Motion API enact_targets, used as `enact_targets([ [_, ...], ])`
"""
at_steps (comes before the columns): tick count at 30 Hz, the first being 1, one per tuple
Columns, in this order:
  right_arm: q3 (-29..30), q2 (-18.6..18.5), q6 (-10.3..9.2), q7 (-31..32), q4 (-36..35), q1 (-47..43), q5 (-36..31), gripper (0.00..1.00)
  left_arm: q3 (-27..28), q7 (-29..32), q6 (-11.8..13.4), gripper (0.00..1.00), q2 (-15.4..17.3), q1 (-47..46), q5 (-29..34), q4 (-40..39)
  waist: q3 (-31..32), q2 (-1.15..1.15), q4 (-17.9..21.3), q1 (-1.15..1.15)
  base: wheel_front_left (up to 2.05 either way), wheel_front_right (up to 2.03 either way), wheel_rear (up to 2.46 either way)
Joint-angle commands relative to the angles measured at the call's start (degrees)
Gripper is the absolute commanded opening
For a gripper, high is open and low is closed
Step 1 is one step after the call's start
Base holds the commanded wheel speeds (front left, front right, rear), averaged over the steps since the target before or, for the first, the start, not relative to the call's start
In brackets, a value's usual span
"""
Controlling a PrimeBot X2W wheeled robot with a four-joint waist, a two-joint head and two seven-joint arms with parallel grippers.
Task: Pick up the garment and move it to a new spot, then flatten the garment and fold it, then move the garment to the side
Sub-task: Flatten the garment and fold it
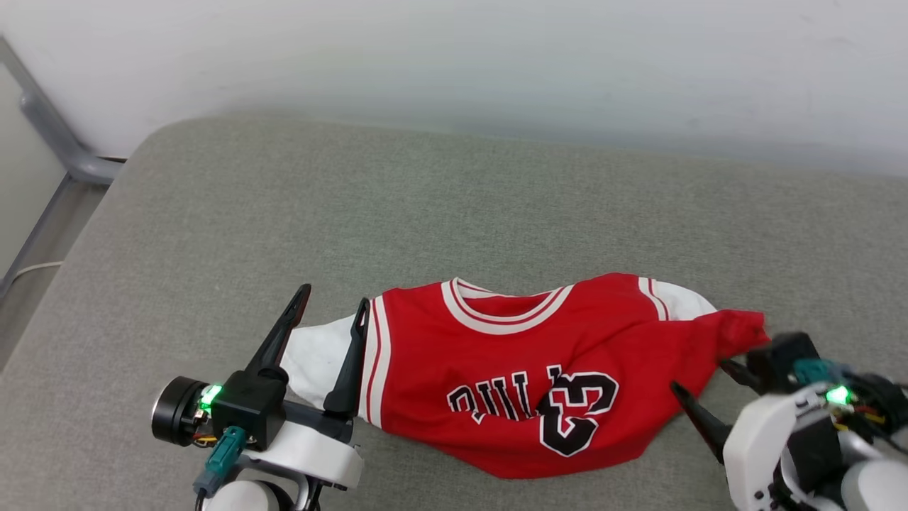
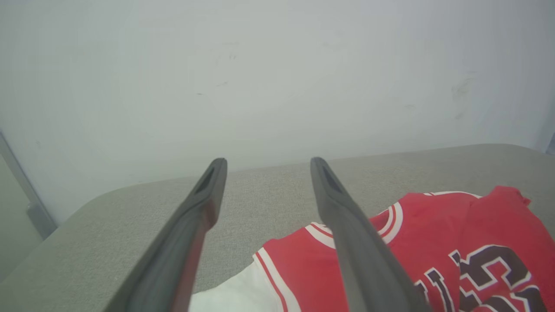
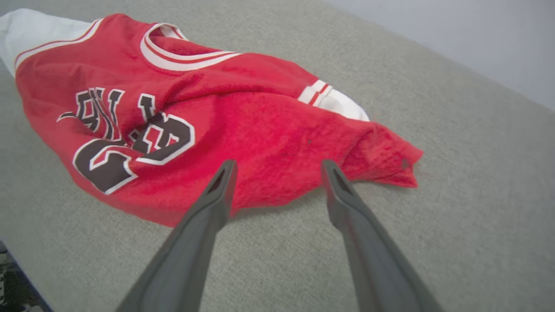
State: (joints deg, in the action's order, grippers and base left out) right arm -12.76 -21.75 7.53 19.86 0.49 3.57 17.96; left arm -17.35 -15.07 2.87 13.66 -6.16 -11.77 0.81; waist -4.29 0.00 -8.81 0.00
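Note:
The garment [image 1: 525,355], a red jersey with white sleeves, a striped collar and black lettering with 23, lies rumpled on the grey padded surface [image 1: 454,199]. Its collar points toward the wall and its right side is bunched into a red flap. My left gripper [image 1: 335,297] is open, its fingers pointing nearly level, high above the white left sleeve. The left wrist view shows this gripper [image 2: 267,161] spread wide over the garment [image 2: 433,234] with nothing between the fingers. My right gripper [image 1: 699,375] is open beside the bunched right edge. In the right wrist view it [image 3: 278,164] hovers at the garment's [image 3: 243,112] near edge.
A white wall [image 1: 496,64] runs along the far edge of the padded surface. A grey metal frame [image 1: 50,121] and a strip of floor with a white cable [image 1: 32,270] lie off the left edge. Bare grey padding stretches behind the jersey and to both sides.

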Motion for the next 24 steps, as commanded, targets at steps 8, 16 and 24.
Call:
enact_targets([
  [8, -18.76, -13.14, -0.08, 20.7, -2.62, 15.44, 11.23, 1.0, 2.37, -0.14, -3.43, 1.0, -3.51, -0.88, 2.2, 0.12, -2.24, 0.0, -3.48, 0.0, 0.0, 0.0, 0.0],
  [16, -32.77, -17.64, -0.08, 27.41, 6.24, 26.05, 14.52, 1.0, 3.78, -0.14, -6.08, 1.0, -6.74, -1.84, 3.69, 1.04, -3.85, 0.0, -7.41, 0.0, 0.0, 0.0, 0.0],
  [24, -38.82, -15.76, -0.05, 26.75, 16.38, 26.46, 18.25, 0.0, 5.54, -0.14, -7.83, 1.0, -8.1, -1.06, 4.67, 2.08, -4.24, 0.0, -8.54, 0.0, 0.0, 0.0, 0.0],
])
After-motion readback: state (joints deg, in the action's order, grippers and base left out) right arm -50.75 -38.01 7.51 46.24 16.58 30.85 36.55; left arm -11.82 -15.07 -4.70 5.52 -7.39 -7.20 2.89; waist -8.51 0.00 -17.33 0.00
